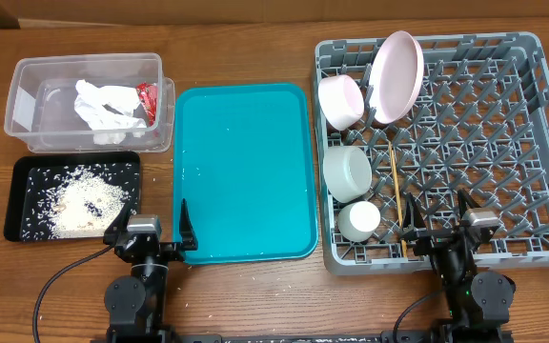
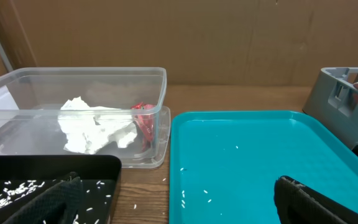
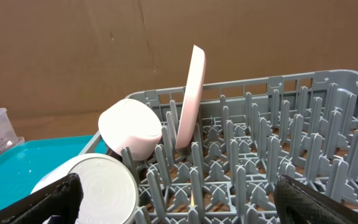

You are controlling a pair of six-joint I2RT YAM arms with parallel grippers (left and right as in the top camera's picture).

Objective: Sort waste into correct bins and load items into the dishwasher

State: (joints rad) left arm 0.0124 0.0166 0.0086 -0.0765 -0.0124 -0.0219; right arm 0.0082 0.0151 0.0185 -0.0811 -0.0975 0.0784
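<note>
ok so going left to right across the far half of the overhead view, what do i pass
clear tub → napkin → red wrapper → teal tray → dish rack, holding pink bowl then pink plate

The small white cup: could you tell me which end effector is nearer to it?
Right. The right end effector hovers just right of the small white cup, over the rack's front edge; the left end effector is beyond the teal tray, near the black tray.
</note>
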